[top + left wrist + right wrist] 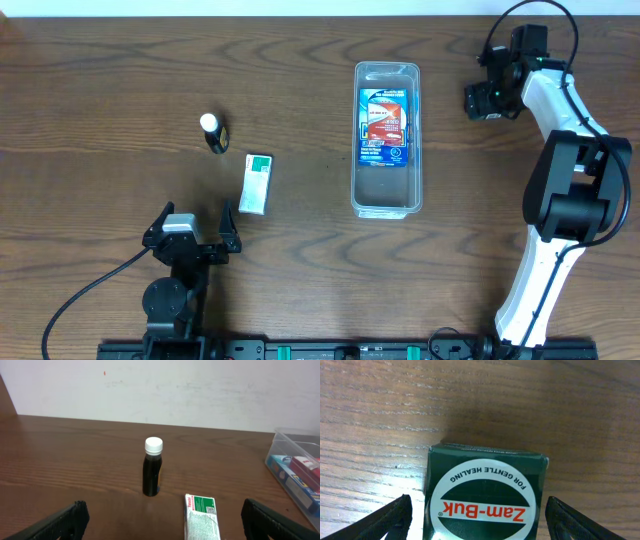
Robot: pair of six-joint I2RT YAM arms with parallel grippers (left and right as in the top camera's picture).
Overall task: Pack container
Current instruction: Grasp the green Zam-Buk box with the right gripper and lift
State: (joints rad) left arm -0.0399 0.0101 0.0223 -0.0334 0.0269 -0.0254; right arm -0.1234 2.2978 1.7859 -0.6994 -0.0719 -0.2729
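The left end effector (196, 226) idles, fingers wide apart, in front of the bottle (212, 131) and green-white box (257, 183). The container (386, 196) lies at the middle of the table (90, 110), a blue and a red packet (385, 125) already inside. The right end effector (487, 100) straddles a Zam-Buk box (485, 495), fingers apart; next it likely must close squarely, then lift.

Long clear container (386, 192) lies open, apparently holding a blue packet (385, 125) and a smaller red one.

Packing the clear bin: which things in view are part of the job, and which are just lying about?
For the job: container, blue pack and red pack inside it, white-capped bottle, green-and-white box, Zam-Buk box.
Just there: table, black rail at its front edge.
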